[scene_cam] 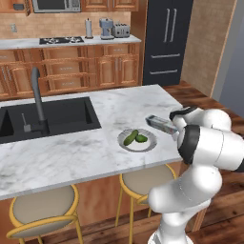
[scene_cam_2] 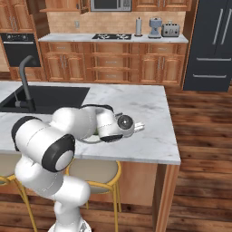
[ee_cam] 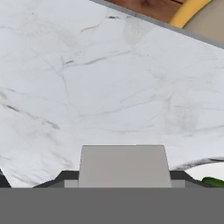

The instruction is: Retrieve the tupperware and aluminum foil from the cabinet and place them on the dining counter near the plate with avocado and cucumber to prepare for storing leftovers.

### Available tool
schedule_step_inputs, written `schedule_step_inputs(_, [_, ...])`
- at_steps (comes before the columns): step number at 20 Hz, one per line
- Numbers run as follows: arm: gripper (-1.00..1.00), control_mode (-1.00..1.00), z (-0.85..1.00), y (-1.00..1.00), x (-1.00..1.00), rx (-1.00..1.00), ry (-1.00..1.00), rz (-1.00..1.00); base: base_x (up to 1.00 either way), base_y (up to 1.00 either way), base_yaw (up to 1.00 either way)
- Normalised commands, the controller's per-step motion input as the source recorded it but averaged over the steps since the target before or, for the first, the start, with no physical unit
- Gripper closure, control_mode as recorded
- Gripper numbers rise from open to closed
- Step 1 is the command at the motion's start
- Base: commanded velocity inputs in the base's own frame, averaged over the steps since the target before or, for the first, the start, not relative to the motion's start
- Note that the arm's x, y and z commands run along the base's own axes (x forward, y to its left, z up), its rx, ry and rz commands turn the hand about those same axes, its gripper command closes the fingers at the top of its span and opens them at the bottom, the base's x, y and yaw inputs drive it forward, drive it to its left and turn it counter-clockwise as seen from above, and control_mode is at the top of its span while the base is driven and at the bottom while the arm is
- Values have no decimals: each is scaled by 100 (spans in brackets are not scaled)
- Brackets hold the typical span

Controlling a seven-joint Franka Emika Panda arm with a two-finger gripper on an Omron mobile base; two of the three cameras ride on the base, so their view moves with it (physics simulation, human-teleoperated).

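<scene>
One long slim white-grey foil carton (scene_cam: 159,123) is sitting in the gripper (ee_cam: 124,186), jaws clamped on it, hovering over the white marble table (scene_cam: 71,152) just beside one round grey plate (scene_cam: 137,141) carrying two green pieces (scene_cam: 135,137).

Veined, polished marble dining counter (scene_cam: 86,147); matt pale carton of aluminum foil (ee_cam: 124,165).

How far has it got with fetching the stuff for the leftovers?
Roughly halfway, it seems. Done: the aluminum foil is out of the cabinet and at the dining counter, right beside the plate of green pieces. In hand: the gripper is clamped on the carton, not yet released. Left: let it go, then apparently fetch the tupperware.
</scene>
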Motion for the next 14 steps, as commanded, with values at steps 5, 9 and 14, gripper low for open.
schedule_step_inputs(5, [-100, -100, -23, 5, 3, 0, 8, 0, 0, 0, 0])
schedule_step_inputs(9, [-100, -100, -2, 8, -1, -1, 14, 0, 0, 0, 0])
schedule_step_inputs(14, [-100, -100, 29, 0, -13, 0, 9, 0, 0, 0, 0])
